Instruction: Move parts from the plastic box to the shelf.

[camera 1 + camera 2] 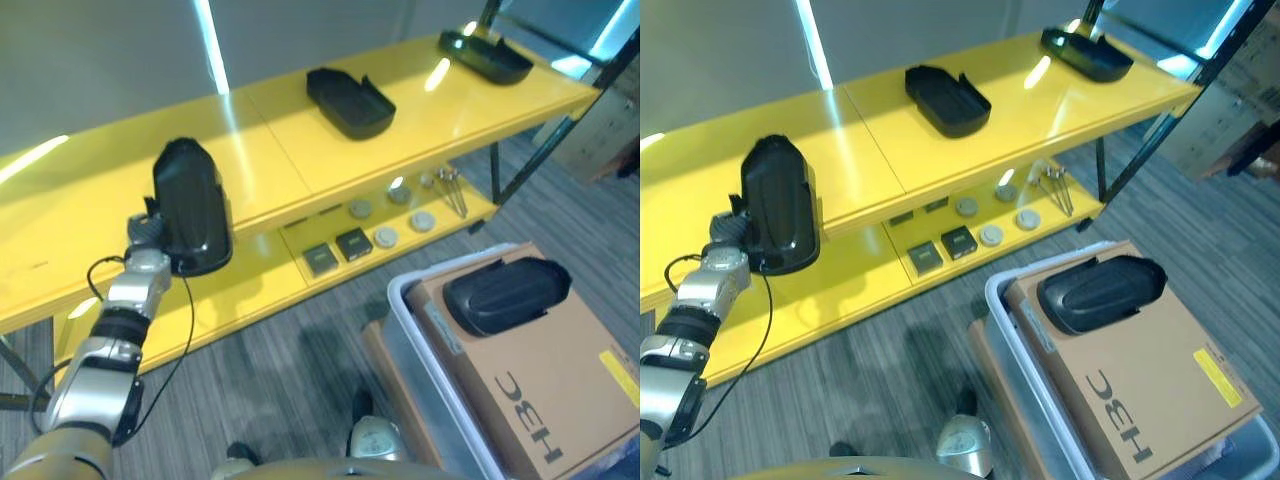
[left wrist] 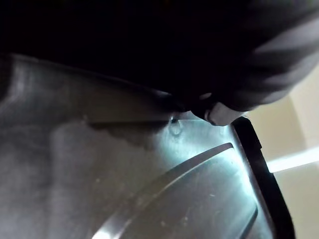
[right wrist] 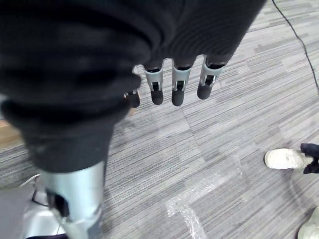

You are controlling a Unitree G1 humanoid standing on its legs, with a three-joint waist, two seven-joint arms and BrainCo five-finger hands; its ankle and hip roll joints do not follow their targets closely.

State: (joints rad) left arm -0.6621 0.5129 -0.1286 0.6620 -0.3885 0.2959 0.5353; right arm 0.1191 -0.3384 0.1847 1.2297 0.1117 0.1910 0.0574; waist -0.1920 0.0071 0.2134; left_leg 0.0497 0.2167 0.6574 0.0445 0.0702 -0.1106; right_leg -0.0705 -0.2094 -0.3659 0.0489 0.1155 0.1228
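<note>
A glossy black part is held up in my left hand over the front edge of the yellow shelf's top board, on the left. My left hand is at its near side; in the left wrist view the part's grey inner face is very close and a fingertip curls against it. Another black part lies on a cardboard box inside the clear plastic box at lower right. My right hand hangs over the carpet with relaxed fingers, holding nothing.
Two black parts lie further right on the top board. The lower board holds small discs, square blocks and metal tools. A person's shoe is on the carpet.
</note>
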